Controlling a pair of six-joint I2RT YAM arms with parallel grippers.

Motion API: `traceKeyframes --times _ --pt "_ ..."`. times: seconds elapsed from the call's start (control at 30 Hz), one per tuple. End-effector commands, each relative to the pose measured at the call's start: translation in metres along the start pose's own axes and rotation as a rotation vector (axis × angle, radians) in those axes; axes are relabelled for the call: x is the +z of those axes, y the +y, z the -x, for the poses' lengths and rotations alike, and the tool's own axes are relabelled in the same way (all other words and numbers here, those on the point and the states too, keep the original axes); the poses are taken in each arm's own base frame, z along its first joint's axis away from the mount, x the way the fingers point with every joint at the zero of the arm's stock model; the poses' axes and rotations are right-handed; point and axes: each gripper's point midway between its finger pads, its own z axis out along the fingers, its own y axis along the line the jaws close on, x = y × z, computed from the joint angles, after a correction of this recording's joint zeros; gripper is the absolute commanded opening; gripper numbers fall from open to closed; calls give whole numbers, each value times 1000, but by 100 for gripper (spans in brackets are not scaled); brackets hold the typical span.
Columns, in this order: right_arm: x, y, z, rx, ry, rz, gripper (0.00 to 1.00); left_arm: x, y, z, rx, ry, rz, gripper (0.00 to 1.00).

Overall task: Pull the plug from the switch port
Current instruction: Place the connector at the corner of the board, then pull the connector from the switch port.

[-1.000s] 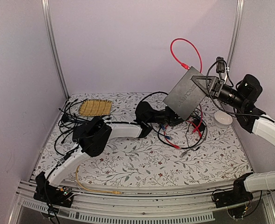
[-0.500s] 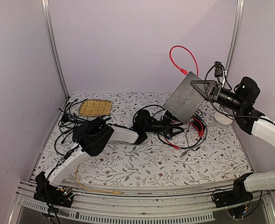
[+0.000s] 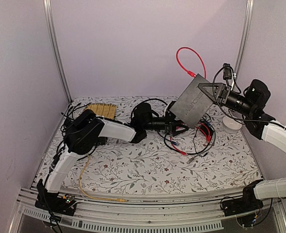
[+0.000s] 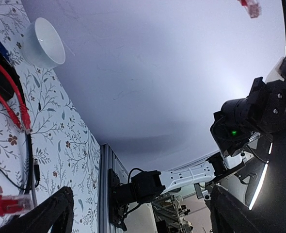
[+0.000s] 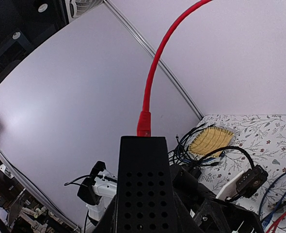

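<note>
Backdrop: pale lilac walls, floral table [image 3: 148, 170].
Top view: right gripper [image 3: 207, 92] clamps the black box [image 3: 191, 103], tilted in mid-air; a red plug [image 3: 192, 73] sits in the switch port [image 3: 195, 75] on its upper edge. Left gripper [image 3: 176, 127] is just below the box, over a cable tangle [image 3: 196, 138].
Left wrist: fingers [image 4: 51, 213] spread wide, nothing between them.
Right wrist: box gripped, red plug seated in its far edge.

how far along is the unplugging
Done: right jaws grip the black switch box, lifted and tilted above the table. In hand: left jaws stand open by its lower edge, holding nothing. Left: a red plug still sits in its upper edge.
</note>
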Motion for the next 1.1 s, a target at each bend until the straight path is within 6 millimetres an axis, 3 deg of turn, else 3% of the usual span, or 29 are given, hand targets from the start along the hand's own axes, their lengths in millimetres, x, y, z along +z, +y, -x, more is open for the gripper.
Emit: traceKeyframes --times 0.0,0.17,0.27,0.53,0.77,0.93,1.07 --pt "-1 31 33 -90 -80 69 1 -10 -11 -8 16 -18 38 98" --pt "1 33 36 -93 -78 78 1 -17 -31 -23 31 -38 56 98" --pt "2 32 35 -89 -77 79 1 -28 -31 -26 59 -79 109 98" --pt "7 27 29 -69 -54 92 1 -76 -36 -4 218 -292 225 98" --pt "9 27 27 -69 -51 94 1 -108 -64 23 433 -466 295 98" --pt "13 24 23 -60 -43 94 1 -145 -99 39 471 -624 214 97" --pt "22 23 15 -45 -27 106 1 -151 -127 43 540 -661 134 95"
